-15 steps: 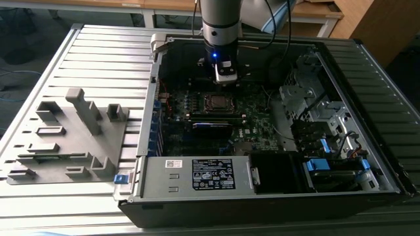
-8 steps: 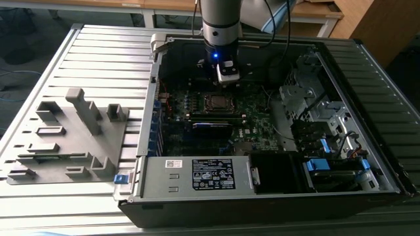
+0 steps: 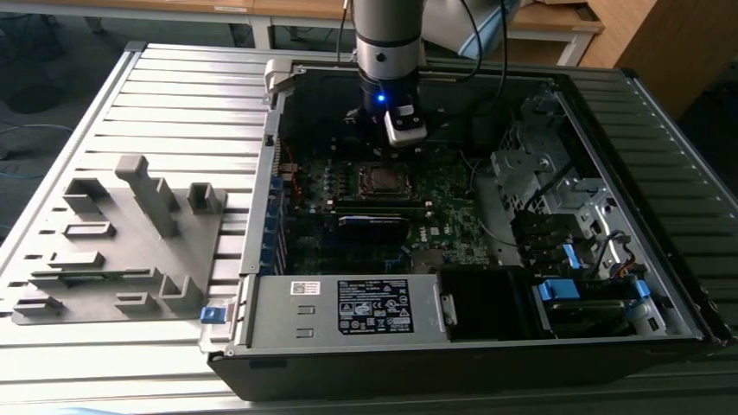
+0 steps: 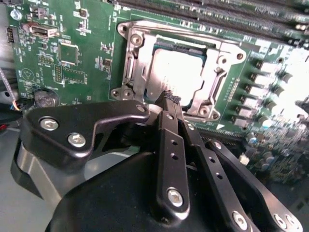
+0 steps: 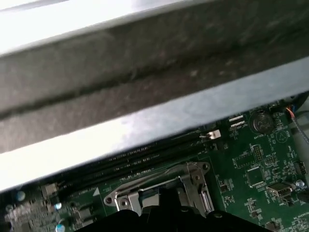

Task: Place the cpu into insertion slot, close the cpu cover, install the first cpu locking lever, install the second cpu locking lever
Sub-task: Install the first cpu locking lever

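We're looking at the open PC case (image 3: 485, 346) lying on the slatted table (image 3: 173, 95). The arm (image 3: 388, 35) comes down from the far side into the case, and the gripper (image 4: 170, 99) sits just past the far edge of the insertion slot (image 3: 381, 179), low over the motherboard (image 3: 444, 194).

In the second wrist view the fingers (image 4: 166, 140) are pressed together with no gap between the tips, and we see nothing clamped between them. The tips sit right at the edge of the socket frame.

The cpu (image 4: 176, 72) is seated in the socket, its dull grey top showing through the window. The cpu cover (image 4: 219, 60) is down flat around it, a shiny silver frame on all four sides. We can't tell from these views whether either locking lever is latched.

In the first wrist view we see the same cover (image 5: 193, 181) just ahead of the gripper body, with memory slots (image 5: 145, 157) beside it and a case wall (image 5: 145, 82) beyond.

In the exterior view, a grey fixture tray (image 3: 116, 242) lies on the table well to the left of the case. The power supply (image 3: 346, 307) sits at the near end of the case.
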`<control>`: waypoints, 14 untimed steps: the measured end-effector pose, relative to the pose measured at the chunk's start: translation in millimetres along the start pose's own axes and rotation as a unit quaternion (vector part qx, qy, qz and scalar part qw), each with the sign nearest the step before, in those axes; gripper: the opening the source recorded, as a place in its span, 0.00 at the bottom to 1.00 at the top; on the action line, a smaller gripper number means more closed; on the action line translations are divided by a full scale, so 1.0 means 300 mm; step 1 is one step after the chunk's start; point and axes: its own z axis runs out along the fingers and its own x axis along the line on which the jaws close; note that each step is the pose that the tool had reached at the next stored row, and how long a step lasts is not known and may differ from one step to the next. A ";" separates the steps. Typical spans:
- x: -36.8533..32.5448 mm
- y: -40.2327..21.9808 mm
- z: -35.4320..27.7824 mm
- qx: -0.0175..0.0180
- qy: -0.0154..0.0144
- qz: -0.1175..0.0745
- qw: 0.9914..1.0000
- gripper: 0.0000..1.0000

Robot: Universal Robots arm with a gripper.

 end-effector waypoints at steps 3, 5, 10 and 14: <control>0.000 0.000 0.000 0.000 0.000 -0.002 1.000 0.11; 0.000 0.000 0.000 0.000 0.000 -0.002 1.000 0.11; -0.001 0.001 0.000 0.003 0.008 -0.002 1.000 0.11; -0.001 0.000 0.001 0.008 0.024 -0.004 1.000 0.11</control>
